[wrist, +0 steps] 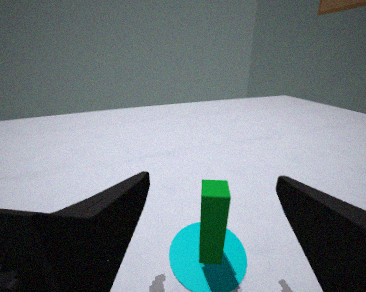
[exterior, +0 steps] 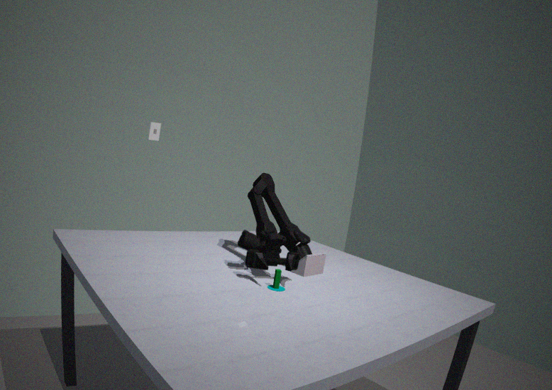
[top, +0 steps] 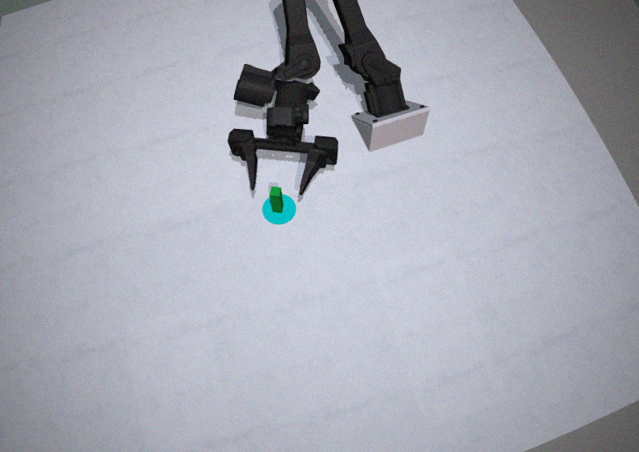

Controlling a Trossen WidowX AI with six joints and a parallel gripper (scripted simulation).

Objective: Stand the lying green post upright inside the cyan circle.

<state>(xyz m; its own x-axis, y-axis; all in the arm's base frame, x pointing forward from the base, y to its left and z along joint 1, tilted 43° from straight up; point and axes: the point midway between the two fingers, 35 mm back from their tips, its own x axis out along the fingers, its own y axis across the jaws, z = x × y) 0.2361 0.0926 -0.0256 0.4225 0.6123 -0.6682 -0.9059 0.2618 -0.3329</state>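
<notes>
The green post stands upright, with its foot inside the cyan circle. In the wrist view its shadow falls across the near part of the circle. My gripper is wide open, with one finger on each side of the post and a gap on both sides. In the top view the fingertips are just behind the post, on the arm's side. In the exterior view the fingertips are hard to make out.
The arm's pale wedge-shaped base stands beside the gripper on the white table. The folded arm rises behind the gripper.
</notes>
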